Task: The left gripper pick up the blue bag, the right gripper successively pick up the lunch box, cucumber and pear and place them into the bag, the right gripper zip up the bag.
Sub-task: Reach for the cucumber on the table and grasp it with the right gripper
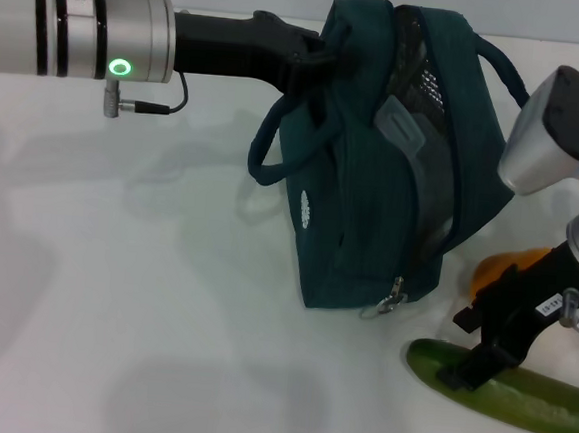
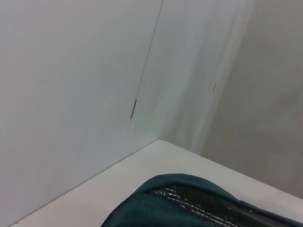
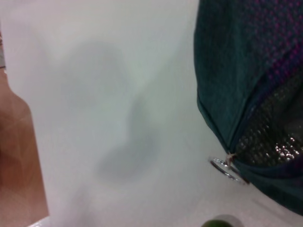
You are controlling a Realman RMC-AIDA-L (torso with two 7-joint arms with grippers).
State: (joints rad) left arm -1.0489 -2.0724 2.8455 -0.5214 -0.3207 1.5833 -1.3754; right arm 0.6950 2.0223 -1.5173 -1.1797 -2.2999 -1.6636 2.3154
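The blue bag stands tilted on the white table, its zip open and its foil lining showing. My left gripper reaches in from the left and is shut on the bag's top edge by a handle. A pale clear-plastic shape sits inside the opening and looks like the lunch box. At the front right lies the cucumber. My right gripper stands open over its left end, the lower finger touching it. The orange pear sits just behind that gripper, partly hidden. The wrist views show the bag and the cucumber's tip.
The bag's metal zipper pull hangs at its lower front corner, close to the cucumber. White walls close off the table's far corner. Bare white tabletop spreads to the left and front. A brown surface lies beyond the table edge.
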